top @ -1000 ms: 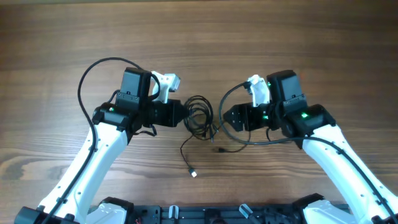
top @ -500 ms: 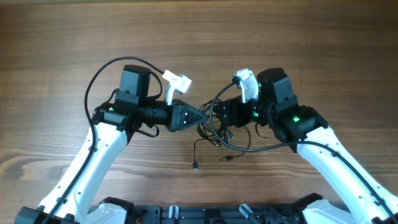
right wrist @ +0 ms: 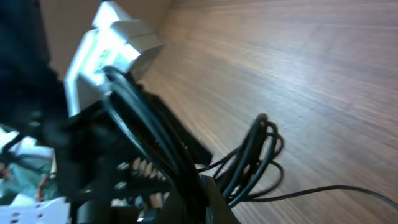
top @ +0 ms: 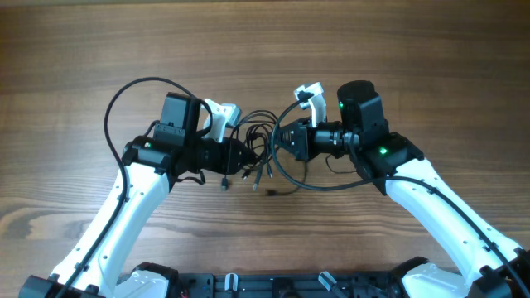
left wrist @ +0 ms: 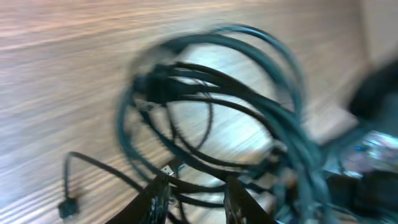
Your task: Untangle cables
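Cables (top: 262, 132) bunched in tangled loops just off left gripper (top: 245, 157) tip, btwn it and right gripper (top: 283, 141), over wooden table (top: 265, 50). Left wrist cam is blurred: fingers (left wrist: 155, 200) part open w/ strands btwn, not pinching bundle. Plug ends (top: 256, 184) dangle just below left gripper. Right gripper faces left gripper across bundle; jaws closed on cable strands.

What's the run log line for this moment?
cables: tangled, one bundle | left gripper: jaws at bundle, not gripping | right gripper: jaws closed on bundle
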Available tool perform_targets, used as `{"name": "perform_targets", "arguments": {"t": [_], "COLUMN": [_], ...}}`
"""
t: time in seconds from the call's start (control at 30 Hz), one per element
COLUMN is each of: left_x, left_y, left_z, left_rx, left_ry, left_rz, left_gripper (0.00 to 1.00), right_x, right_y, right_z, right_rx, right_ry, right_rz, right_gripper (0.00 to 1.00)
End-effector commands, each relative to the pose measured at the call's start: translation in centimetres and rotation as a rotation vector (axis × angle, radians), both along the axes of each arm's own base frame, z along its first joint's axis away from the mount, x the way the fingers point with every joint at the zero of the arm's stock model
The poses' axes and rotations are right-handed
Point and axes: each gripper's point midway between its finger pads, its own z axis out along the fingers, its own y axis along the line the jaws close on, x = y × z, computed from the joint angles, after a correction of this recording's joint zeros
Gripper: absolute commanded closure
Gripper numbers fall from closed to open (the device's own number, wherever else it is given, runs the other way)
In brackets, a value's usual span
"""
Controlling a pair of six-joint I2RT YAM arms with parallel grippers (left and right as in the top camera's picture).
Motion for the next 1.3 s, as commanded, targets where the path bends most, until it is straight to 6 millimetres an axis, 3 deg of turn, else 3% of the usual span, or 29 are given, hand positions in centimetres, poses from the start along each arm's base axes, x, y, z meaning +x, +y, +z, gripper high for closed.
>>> {"name": "perform_targets", "arguments": {"t": [0.0, 0.13, 0.23, 0.27, 0.37, 0.4, 0.5, 0.57, 0.73, 0.8, 0.83, 0.87, 0.9, 0.97, 1.0, 1.13, 1.27], "left_x": [1.2, 0.9, -1.9, -3.6, -4.7, -4.4, -2.9, -1.7, 1.7, 2.6, 2.8, 2.8, 2.8, 2.9, 3.1, 3.0, 2.2], "left_y": [1.4, 1.5, 1.1, 1.5, 1.8, 1.9, 2.5, 3.4, 7.5, 10.0, 10.5, 10.6, 10.6, 11.0, 11.2, 10.7, 7.3], "left_z": [0.1, 0.0, -0.5, -1.1, -1.4, -1.4, -1.1, -0.4, 1.7, 2.1, 2.4, 2.6, 2.5, 2.3, 2.2, 2.2, 2.9], "left_rx": [0.083, 0.082, 0.052, 0.071, 0.087, 0.089, 0.07, 0.027, -0.126, -0.205, -0.259, -0.275, -0.271, -0.25, -0.238, -0.239, -0.249], "left_ry": [-0.056, -0.036, 0.093, 0.174, 0.218, 0.209, 0.168, 0.154, 0.161, 0.245, 0.29, 0.299, 0.298, 0.289, 0.281, 0.275, 0.231], "left_rz": [0.051, 0.055, 0.018, 0.015, 0.008, 0.011, 0.051, 0.099, 0.328, 0.519, 0.583, 0.592, 0.592, 0.605, 0.612, 0.585, 0.411], "left_gripper": [0.72, 0.81, 0.89, 0.95, 0.96, 0.96, 0.96, 0.96, 0.96, 0.96, 0.94, 0.89, 0.77, 0.75, 0.73, 0.78, 0.77], "right_x": [-0.7, 1.0, 3.1, 3.9, 3.7, 3.3, 2.6, 1.7, 0.8, 1.1, 1.5, 1.7, 1.5, -0.5, -1.6, -3.2, -2.7], "right_y": [0.5, -0.4, -2.4, -3.8, -7.9, -9.0, -9.6, -11.7, -12.9, -12.6, -11.2, -9.5, -7.0, -2.3, -1.0, 0.4, 1.3], "right_z": [1.3, 0.1, -1.8, -3.0, -6.6, -7.5, -8.2, -9.5, -10.2, -10.0, -9.4, -8.6, -7.2, -3.6, -2.1, 0.5, 3.1], "right_rx": [0.053, -0.001, -0.068, -0.112, -0.264, -0.317, -0.38, -0.473, -0.54, -0.531, -0.504, -0.46, -0.381, -0.174, -0.091, 0.047, 0.149], "right_ry": [0.009, 0.078, 0.193, 0.244, 0.392, 0.411, 0.395, 0.443, 0.461, 0.438, 0.377, 0.321, 0.244, 0.1, 0.069, 0.039, 0.006], "right_rz": [0.054, -0.093, -0.332, -0.453, -0.723, -0.765, -0.737, -0.828, -0.857, -0.828, -0.719, -0.601, -0.432, -0.078, 0.031, 0.171, 0.19], "right_gripper": [0.95, 0.96, 0.96, 0.96, 0.96, 0.96, 0.96, 0.96, 0.96, 0.96, 0.96, 0.96, 0.96, 0.96, 0.96, 0.96, 0.96]}}
